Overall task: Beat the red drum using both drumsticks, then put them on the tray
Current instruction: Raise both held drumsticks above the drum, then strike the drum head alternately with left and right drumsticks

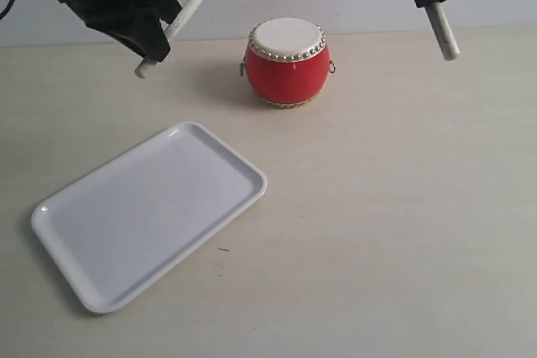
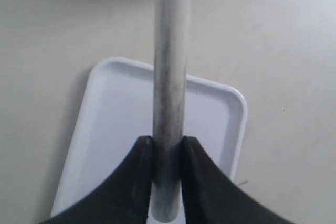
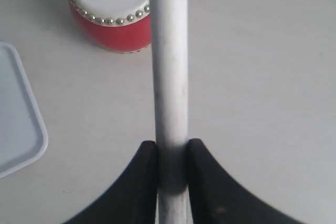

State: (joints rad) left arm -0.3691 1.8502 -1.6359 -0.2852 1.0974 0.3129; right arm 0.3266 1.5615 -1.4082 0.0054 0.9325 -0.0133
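Observation:
The red drum (image 1: 286, 63) with its cream skin and gold studs stands at the back middle of the table; it also shows in the right wrist view (image 3: 107, 11). My left gripper (image 1: 159, 31) hangs high at the back left, shut on one pale drumstick (image 1: 193, 6) that slants up toward the drum; in its wrist view that drumstick (image 2: 170, 66) runs over the tray (image 2: 220, 108). My right gripper (image 1: 430, 2) is high at the back right, shut on the other drumstick (image 1: 442, 33), seen up close (image 3: 169, 66). Neither stick touches the drum. The white tray (image 1: 151, 211) lies front left.
The tray's corner (image 3: 21, 129) shows in the right wrist view. A pale wall rises behind the drum. Bare beige tabletop (image 1: 403, 224) stretches to the right and front of the tray.

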